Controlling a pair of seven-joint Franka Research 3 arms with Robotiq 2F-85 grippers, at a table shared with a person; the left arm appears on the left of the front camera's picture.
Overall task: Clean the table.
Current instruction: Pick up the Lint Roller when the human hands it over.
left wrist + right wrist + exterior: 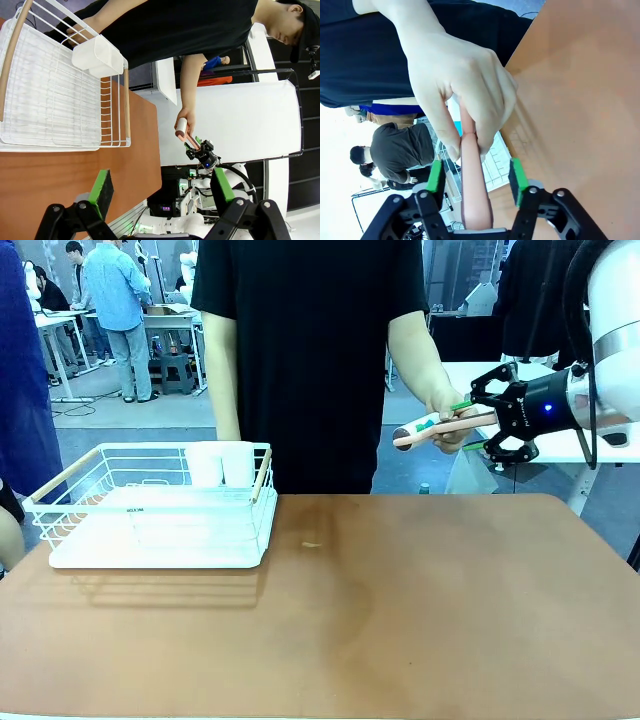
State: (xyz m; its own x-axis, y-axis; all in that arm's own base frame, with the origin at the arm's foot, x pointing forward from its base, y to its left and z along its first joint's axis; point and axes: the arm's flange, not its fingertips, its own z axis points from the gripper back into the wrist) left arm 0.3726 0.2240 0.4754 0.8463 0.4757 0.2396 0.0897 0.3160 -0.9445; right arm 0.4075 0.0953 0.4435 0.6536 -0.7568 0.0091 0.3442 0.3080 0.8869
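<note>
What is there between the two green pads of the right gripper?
A pale wooden handle, which the person's hand holds farther up; the right wrist view shows it, with a gap to each pad.

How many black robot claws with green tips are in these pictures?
2. The right gripper is near the table's far right corner, astride a pinkish tool in the person's hand; the left gripper hangs by the table, short of the rack.

No legible text, brand, number or sign in any view. Small dark mark (135,510) printed on near wall of white dish rack (262,476), front view: possibly a label, too small to read. Background boxes and equipment behind person: print blurred, unreadable.
</note>
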